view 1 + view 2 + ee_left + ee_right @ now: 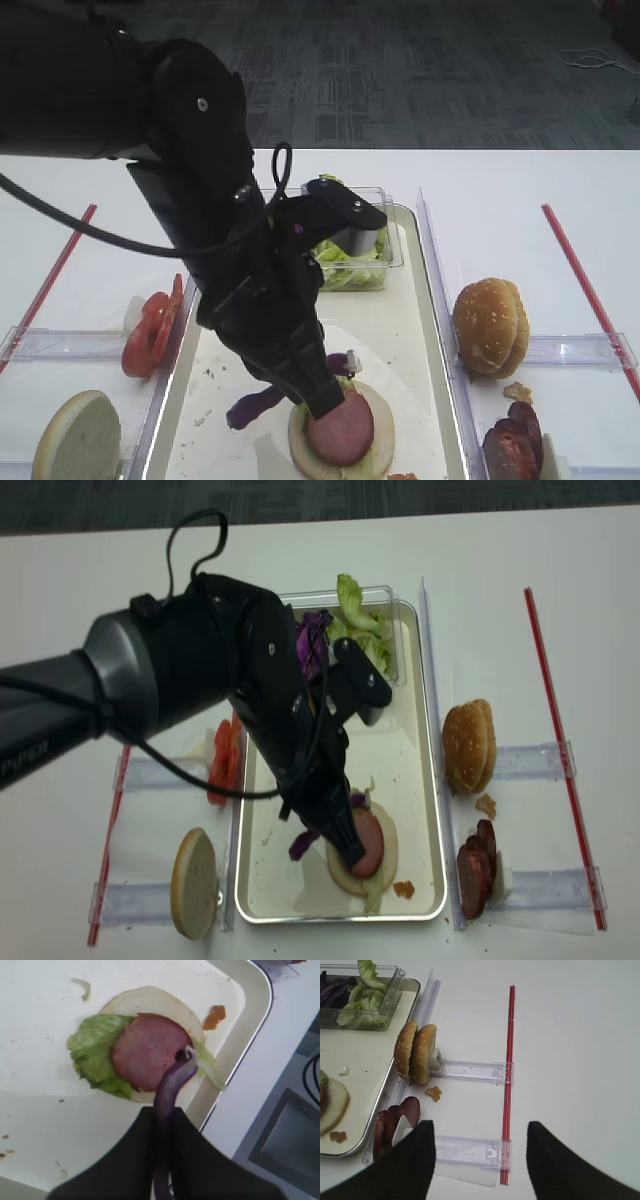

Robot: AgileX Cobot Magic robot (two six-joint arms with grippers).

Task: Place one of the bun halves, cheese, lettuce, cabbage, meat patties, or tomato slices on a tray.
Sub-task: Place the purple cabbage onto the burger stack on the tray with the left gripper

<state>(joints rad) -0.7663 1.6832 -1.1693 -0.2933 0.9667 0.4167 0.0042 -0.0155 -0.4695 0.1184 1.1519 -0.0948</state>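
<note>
**Left pincer holding a cabbage strip over the stacked bun on the tray**

The left arm reaches down over the tray (415, 330), a cream-white rectangle with a silver rim lying in the middle of the desk (500, 180). Its left pincer (165, 1160) is clamped on a long purple cabbage strip (169, 1095); the strip's free end curls over the far edge of a pink meat patty (147, 1050). That patty lies on green lettuce (92, 1052), which lies on a pale bun half (150, 1000) at the near end of the tray. Whether the strip's tip touches the patty cannot be told.

At the far end of the tray stands a clear plastic tub (385, 255) holding more green leaves, with purple leaves beside them in the overhead view. A small orange-brown scrap (214, 1016) lies on the tray just right of the stack.

Left of the tray, red tomato slices (150, 330) stand on edge in a clear holder, and another pale bun half (78, 438) leans nearer. Right of the tray, two sesame bun tops (416, 1052) stand on edge side by side; nearer, dark reddish-brown patties (395, 1125) stand in a row. A red strip (509, 1085) runs along the desk beyond them.

The right pincer (480, 1160) hangs above the bare desk at the right, its fingers (410, 1165) apart and holding nothing.
</note>
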